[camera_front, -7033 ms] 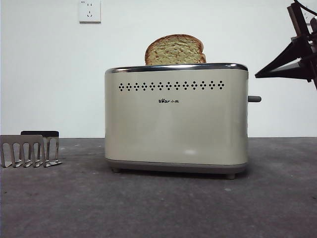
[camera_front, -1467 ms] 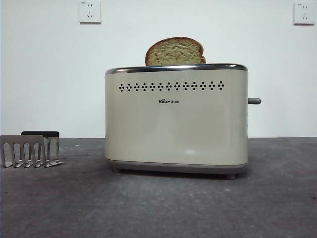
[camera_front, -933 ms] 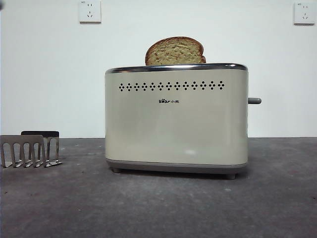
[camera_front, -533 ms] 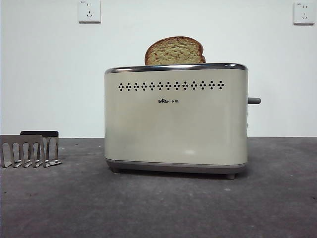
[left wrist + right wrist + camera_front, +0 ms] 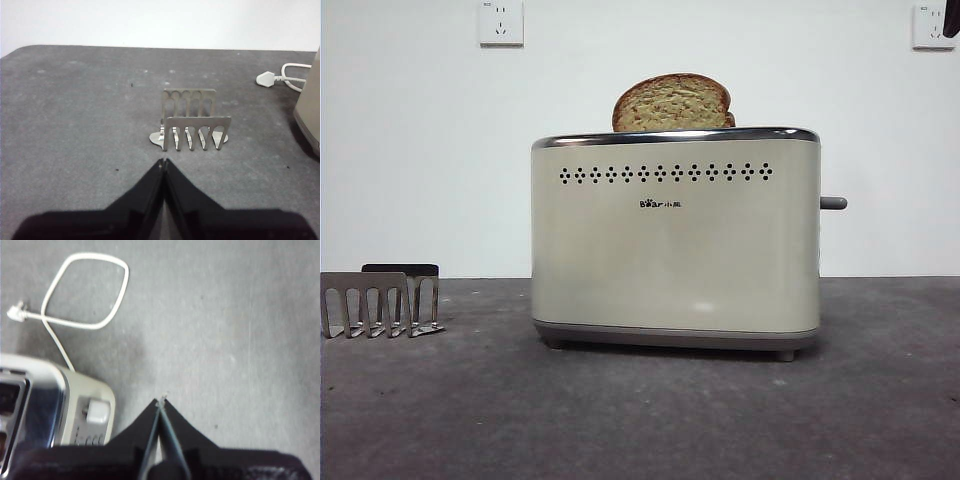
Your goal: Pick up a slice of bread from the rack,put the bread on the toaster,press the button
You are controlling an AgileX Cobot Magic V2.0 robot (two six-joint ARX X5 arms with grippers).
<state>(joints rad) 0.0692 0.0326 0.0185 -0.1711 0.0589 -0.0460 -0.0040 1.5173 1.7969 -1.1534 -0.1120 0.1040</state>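
Note:
The slice of bread (image 5: 672, 102) stands upright in the toaster (image 5: 675, 240), its rounded top sticking out above the chrome rim. The grey button (image 5: 833, 203) juts from the toaster's right end; it also shows in the right wrist view (image 5: 97, 411). The rack (image 5: 380, 303) stands at the far left with no bread in it. My left gripper (image 5: 163, 161) is shut and empty, hovering just short of the rack (image 5: 195, 120). My right gripper (image 5: 161, 401) is shut and empty, high above the table beside the toaster's (image 5: 45, 405) button end.
A white power cord (image 5: 85, 290) loops on the table beyond the toaster, and its plug (image 5: 267, 78) lies behind the toaster. A black arm tip (image 5: 952, 15) shows at the top right corner. Two wall sockets (image 5: 501, 22) are on the white wall.
The arm seen at the right edge 6.6 s ago has left the front view; only a black tip has now come in at the top right corner. Bread, toaster and rack have not moved.

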